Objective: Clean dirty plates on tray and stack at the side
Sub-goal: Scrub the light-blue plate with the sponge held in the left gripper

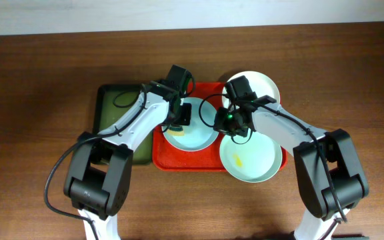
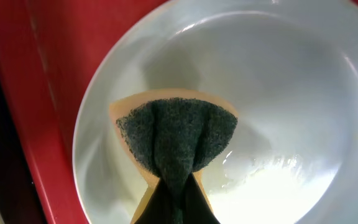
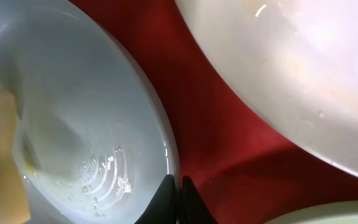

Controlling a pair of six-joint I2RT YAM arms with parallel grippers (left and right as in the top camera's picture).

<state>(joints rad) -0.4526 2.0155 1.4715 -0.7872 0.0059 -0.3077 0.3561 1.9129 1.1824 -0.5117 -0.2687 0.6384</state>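
On the red tray lies a pale blue plate. My left gripper is shut on a yellow sponge with a dark green pad, which presses yellow side down into that plate. My right gripper is shut on the blue plate's right rim, one finger inside and one outside. A white plate sits at the tray's back right corner. A pale green plate with a yellow smear overhangs the front right corner. Water droplets show in the blue plate.
A smaller dark green tray lies just left of the red one, partly under my left arm. Brown tabletop surrounds both trays. In the right wrist view the white plate and the green plate's rim crowd close to my fingers.
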